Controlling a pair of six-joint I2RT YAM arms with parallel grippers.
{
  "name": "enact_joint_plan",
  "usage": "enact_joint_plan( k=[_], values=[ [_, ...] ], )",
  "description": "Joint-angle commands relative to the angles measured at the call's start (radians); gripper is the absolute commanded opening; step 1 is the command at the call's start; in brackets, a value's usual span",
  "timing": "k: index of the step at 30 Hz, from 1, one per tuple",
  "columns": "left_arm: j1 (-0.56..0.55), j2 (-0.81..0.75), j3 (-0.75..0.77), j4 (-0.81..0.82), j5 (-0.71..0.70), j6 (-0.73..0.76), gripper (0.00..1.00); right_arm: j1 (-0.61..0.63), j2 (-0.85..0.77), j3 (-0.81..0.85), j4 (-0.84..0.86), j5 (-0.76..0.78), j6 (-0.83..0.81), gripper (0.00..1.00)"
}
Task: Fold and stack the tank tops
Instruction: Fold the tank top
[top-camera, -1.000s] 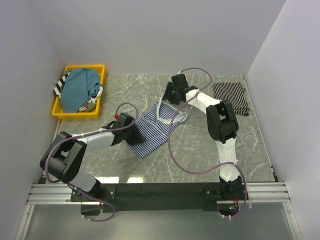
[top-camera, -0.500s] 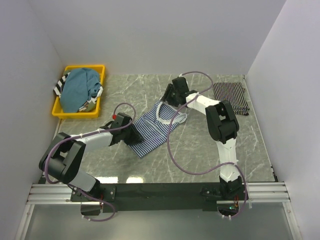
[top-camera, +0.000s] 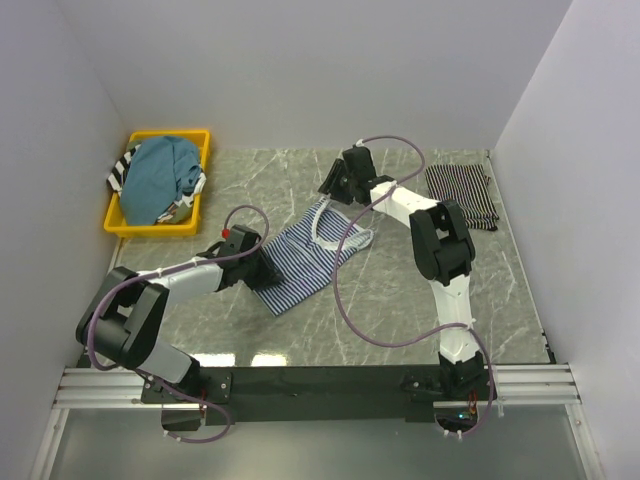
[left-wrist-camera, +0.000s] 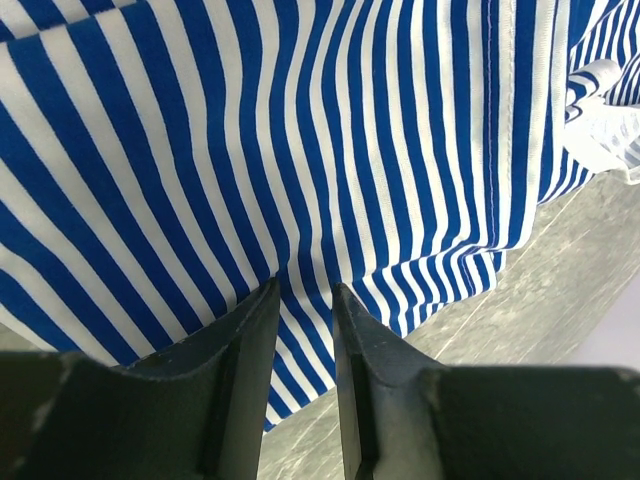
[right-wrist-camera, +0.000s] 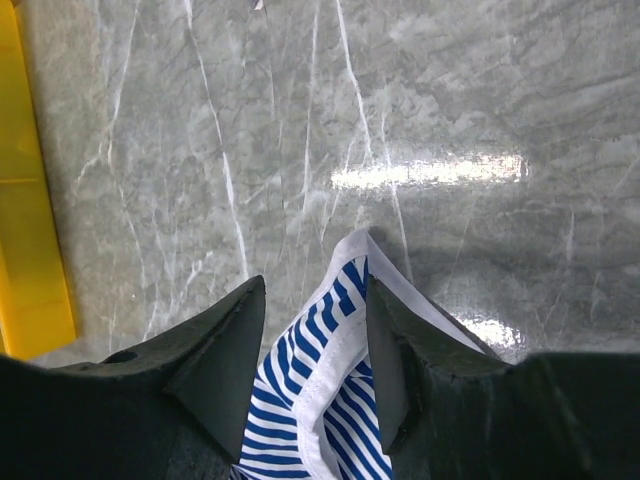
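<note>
1. Since a second ago, the left gripper (top-camera: 256, 268) has slid a little toward the left edge, and the near corner of the blue-and-white striped tank top (top-camera: 305, 255) has trailed after it. The right gripper (top-camera: 336, 186) has swung out and back near the far edge.
2. My left arm lies low, its forearm nearly flat, reaching from the near-left corner toward the middle of the table (top-camera: 400, 300).
3. On the left wrist view, the fingers are pinched together on a fold of the striped fabric (left-wrist-camera: 300, 130), close to its hem.
4. My right arm stands up from the near-right base, bends at the elbow and stretches toward the far edge, wrist angled down.
5. On the right wrist view, the fingers are partly open around the white-trimmed strap (right-wrist-camera: 330, 400), which peaks up between them off the marble.
6. The top is spread diagonally mid-table between the two grippers.
7. A black striped tank top (top-camera: 462, 192) lies folded at the far-right corner.
8. A teal tank top (top-camera: 158, 178) is heaped in the yellow bin (top-camera: 160, 229) at the far-left corner.
</note>
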Motion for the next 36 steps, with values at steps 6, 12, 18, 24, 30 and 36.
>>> enact_joint_plan(
  k=[6,12,18,24,30,36],
  values=[
    [0.009,-0.014,-0.030,-0.090,-0.054,0.036,0.35,-0.003,0.007,0.024,-0.019,0.022,0.002,0.52],
    [0.009,-0.023,-0.032,-0.095,-0.059,0.038,0.35,0.000,0.011,0.002,-0.015,0.016,0.009,0.53],
    [0.012,-0.026,-0.032,-0.098,-0.060,0.039,0.35,0.007,0.011,0.001,-0.027,0.024,0.013,0.53],
    [0.014,-0.022,-0.030,-0.095,-0.059,0.039,0.35,0.007,0.008,-0.006,-0.056,0.056,0.005,0.53],
    [0.015,-0.020,-0.030,-0.095,-0.060,0.042,0.34,0.010,0.011,-0.022,-0.024,0.019,0.016,0.53],
    [0.022,-0.023,-0.032,-0.096,-0.060,0.044,0.34,0.021,0.025,-0.006,-0.038,0.021,0.022,0.52]
  ],
)
